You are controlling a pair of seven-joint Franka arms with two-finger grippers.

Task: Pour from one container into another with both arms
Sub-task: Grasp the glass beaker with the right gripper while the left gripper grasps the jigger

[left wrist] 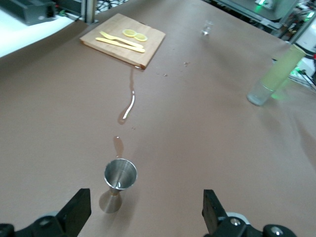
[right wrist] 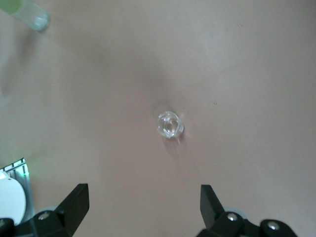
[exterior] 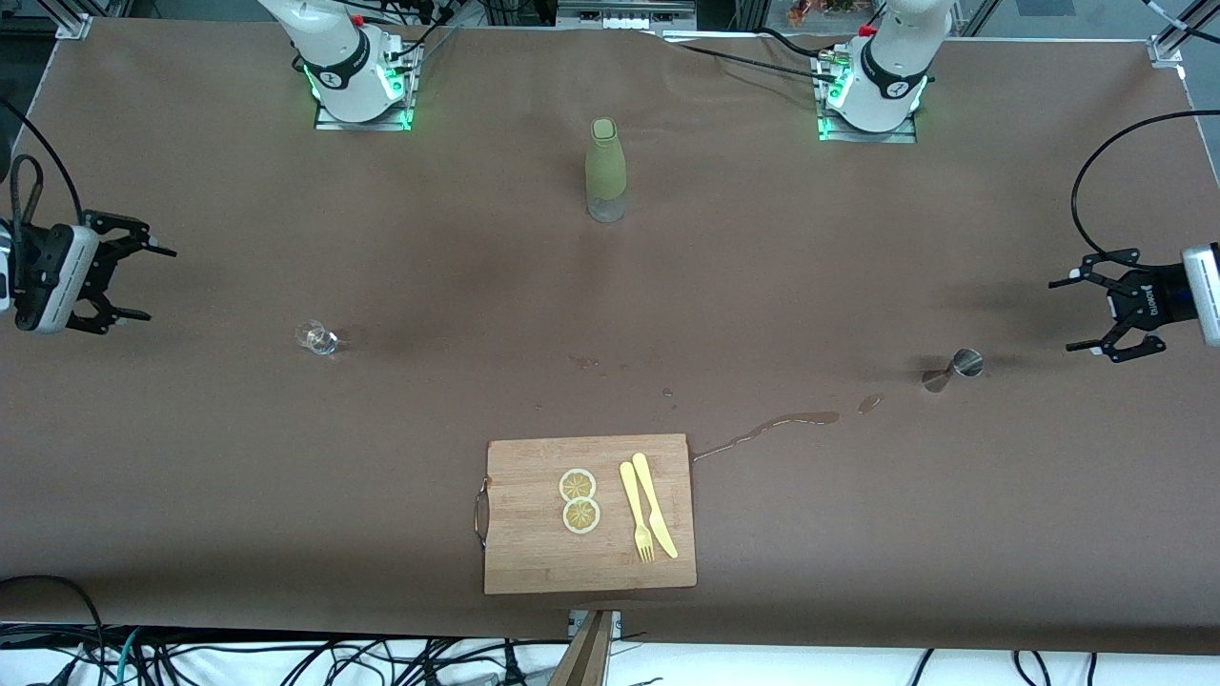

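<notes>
Jigger (exterior: 956, 367) of polished steel stands upright on the brown paper-covered table (exterior: 381, 476) toward the left arm's end, close to the left gripper (exterior: 1096, 314), which hangs well above the table with its fingers (left wrist: 76, 210) spread fully apart and nothing between them. In the left wrist view the jigger (left wrist: 118, 181) sits just ahead of that gripper (left wrist: 145, 212), roughly centred between its fingers, its open cup facing up. From there a thin trail of spilled liquid (exterior: 767, 426) runs on away from the left gripper toward the wooden cutting board (exterior: 534, 562), which lies nearest the front camera. On the board rest two lemon slices (exterior: 579, 500), touching each other, and beside them a yellow fork (exterior: 637, 512) and yellow knife (exterior: 655, 504) lying side by side.

Toward the right arm's end, the right gripper (exterior: 138, 283) waits high over the table, its fingers (right wrist: 74, 205) likewise wide apart and empty. A small clear glass (exterior: 317, 337) stands ahead of it, apart from it; the right wrist view looks down into this glass (right wrist: 170, 124) from above.

Farthest from the front camera, between the two arm bases and well apart from both grippers, a tall bottle (exterior: 605, 171) stands upright, with a pale green body and a clear bottom.
</notes>
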